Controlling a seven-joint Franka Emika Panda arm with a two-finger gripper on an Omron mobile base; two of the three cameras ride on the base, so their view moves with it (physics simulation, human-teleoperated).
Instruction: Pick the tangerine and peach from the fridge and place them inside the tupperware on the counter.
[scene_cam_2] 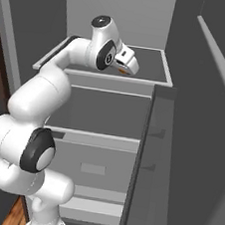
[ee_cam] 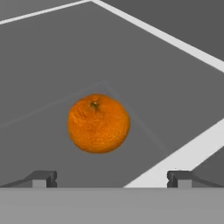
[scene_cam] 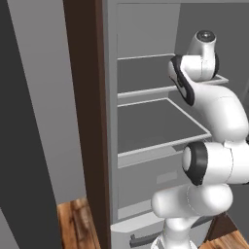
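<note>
This is a rendered kitchen. A tall light-grey fridge (scene_cam: 146, 121) stands open, showing grey inner shelves (scene_cam_2: 104, 113) stacked one above another and a drawer front lower down. A plain orange tangerine (ee_cam: 99, 123) lies on one shelf. A dark brown cabinet panel (scene_cam: 90, 121) runs up beside the fridge, and a wooden plank floor (scene_cam: 75, 223) shows at its foot.

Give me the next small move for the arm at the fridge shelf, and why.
Probably advance the tool straight toward the tangerine until the open jaws straddle it, then close. The fruit sits on the fridge shelf ahead of the fingertips, roughly centred between them and untouched, so nothing is gripped yet.
</note>
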